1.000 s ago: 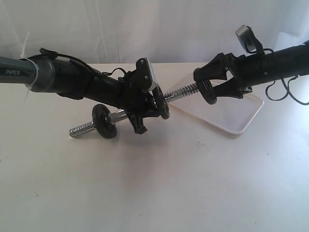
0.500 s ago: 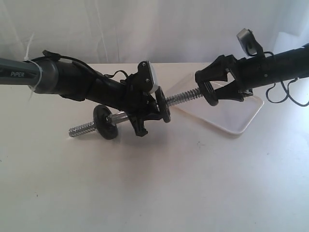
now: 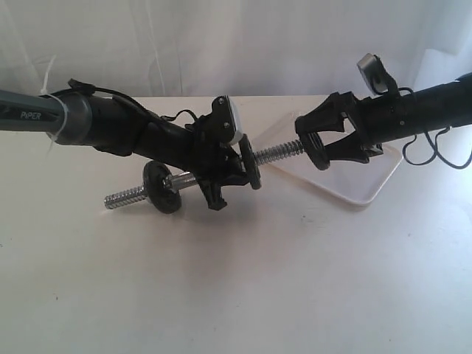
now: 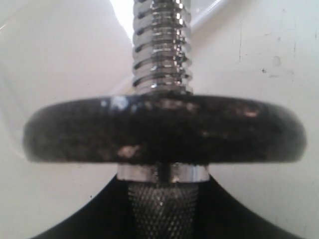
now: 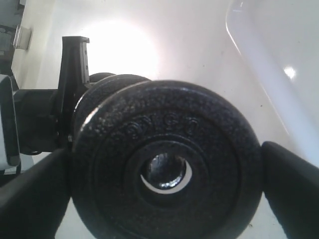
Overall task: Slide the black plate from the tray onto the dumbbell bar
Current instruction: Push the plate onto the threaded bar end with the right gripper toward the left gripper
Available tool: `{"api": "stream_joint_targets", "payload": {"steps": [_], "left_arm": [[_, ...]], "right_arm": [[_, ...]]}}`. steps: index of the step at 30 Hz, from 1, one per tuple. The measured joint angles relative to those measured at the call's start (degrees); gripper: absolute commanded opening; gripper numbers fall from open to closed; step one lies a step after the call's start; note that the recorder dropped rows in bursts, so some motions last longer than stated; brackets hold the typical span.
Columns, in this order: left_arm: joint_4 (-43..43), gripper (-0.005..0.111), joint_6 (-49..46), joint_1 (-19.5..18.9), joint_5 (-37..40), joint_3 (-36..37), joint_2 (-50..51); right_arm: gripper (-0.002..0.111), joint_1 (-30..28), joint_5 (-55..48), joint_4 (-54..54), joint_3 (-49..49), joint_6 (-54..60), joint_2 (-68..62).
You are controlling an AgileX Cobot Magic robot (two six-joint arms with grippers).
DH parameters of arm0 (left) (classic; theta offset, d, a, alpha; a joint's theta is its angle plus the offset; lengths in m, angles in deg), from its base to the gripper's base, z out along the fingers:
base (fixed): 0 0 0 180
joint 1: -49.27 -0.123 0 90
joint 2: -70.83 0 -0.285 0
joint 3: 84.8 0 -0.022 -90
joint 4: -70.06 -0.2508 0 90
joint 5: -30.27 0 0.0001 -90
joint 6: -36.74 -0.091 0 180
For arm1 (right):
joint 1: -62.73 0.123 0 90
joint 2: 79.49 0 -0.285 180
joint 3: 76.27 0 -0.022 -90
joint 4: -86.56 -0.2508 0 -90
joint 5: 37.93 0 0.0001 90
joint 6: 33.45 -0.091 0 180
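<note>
The 1 white tray (image 3: pixel 385 175) sits on the table (image 3: pixel 236 295) below the right arm. Its rim is low and its corners rounded. The plate (image 5: pixel 164 124) is out of the tray, in the air over the tray's near side. The right end effector (image 3: pixel 314 141) is closed on the plate's rim, with 1 finger (image 5: pixel 294 184) on each side.

There are 3 black discs in all. 2 discs (image 3: pixel 161 187) are on the bar (image 3: pixel 276 153), and the 3rd is the plate.

The plate is round, matte black and pebbled, with raised lettering and a raised ring round its centre hole. It faces the bar's upper threaded end, and the bar's chrome tip shows in the hole with a thin bright gap beside it. I cannot tell how far the tip is in.

The 1 bar is tilted, its left end low near the table. The left end effector (image 3: pixel 218 175) is clamped on its knurled middle, between the 2 discs. In the left wrist view a silver collar (image 4: pixel 162 172) sits against the nearer disc, and the thread runs beyond it.
</note>
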Motion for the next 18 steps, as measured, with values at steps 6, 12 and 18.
{"api": "stream_joint_targets", "payload": {"steps": [6, 12, 18], "left_arm": [[0.21, 0.000, 0.00, 0.00, 1.36, -0.88, 0.89], [0.86, 0.000, 0.00, -0.33, 2.45, -2.54, 1.96], [1.21, 0.000, 0.00, -0.68, 2.46, -3.43, 2.47]], "right_arm": [[0.000, 1.01, 1.23, -0.37, 0.44, -0.23, 0.00], [0.000, 1.16, 2.31, -1.16, 0.44, -0.34, 0.00], [0.000, 1.50, 3.51, -1.96, 0.44, -0.34, 0.10]]}}
